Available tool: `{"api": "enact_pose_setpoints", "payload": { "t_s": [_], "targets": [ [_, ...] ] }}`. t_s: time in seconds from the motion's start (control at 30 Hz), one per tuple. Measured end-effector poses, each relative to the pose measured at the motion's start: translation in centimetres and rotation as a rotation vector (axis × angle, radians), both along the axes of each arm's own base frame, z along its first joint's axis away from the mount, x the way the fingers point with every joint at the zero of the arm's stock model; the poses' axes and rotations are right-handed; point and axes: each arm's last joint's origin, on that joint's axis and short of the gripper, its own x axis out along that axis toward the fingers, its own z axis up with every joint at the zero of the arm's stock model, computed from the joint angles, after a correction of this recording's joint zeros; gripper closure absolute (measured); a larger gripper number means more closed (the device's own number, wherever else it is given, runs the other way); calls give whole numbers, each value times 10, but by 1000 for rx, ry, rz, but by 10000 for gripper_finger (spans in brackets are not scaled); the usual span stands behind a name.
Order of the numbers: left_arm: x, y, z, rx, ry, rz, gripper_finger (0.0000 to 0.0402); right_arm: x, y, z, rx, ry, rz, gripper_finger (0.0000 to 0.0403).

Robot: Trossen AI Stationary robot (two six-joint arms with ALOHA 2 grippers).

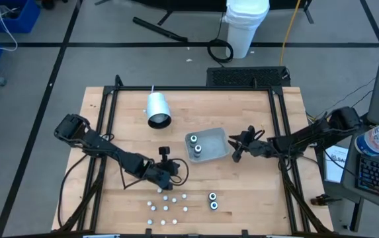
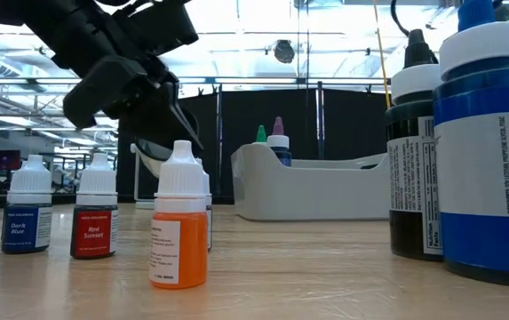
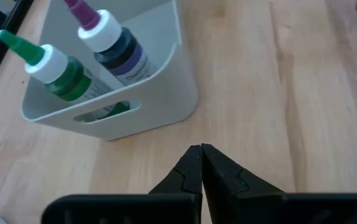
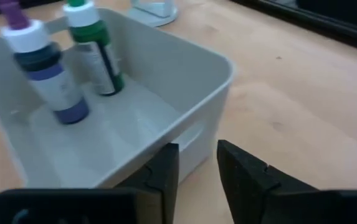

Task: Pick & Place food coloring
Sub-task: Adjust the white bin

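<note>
Two bottles in tray (image 1: 219, 137), rest loose on table.
I see left gripper (image 3: 201, 151) closed, empty, near tray; right gripper (image 4: 197, 163) parted, empty, beside tray wall.

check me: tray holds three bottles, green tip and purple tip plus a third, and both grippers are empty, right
Not quite. The tray holds two bottles, not three: the green-tipped bottle and the purple-tipped bottle, as the right wrist view shows. The rest stands: the left gripper and the right gripper are empty.
</note>
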Motion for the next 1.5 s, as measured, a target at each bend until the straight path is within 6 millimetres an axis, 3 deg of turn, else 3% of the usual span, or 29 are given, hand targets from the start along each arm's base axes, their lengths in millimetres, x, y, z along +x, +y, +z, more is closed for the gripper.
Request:
{"api": "enact_pose_setpoints", "payload": {
  "t_s": [0.37, 0.67, 0.9, 1.3, 1.5],
  "targets": [
    [0, 0, 0, -4, -3, 6, 375, -7, 21, -6, 40, 7, 23, 323],
    [0, 0, 0, -3, -2, 6, 397, -8, 26, -7, 60, -10, 6, 323],
    [0, 0, 0, 4, 1, 1, 373, -5, 34, -6, 82, -40, 98, 323],
    [-1, 1, -1, 10, 10, 1, 397, 0, 38, -13, 87, -40, 132, 325],
    [-2, 1, -1, 20, 21, 4, 378, 1, 39, -12, 100, -48, 146, 325]
  ]
}}
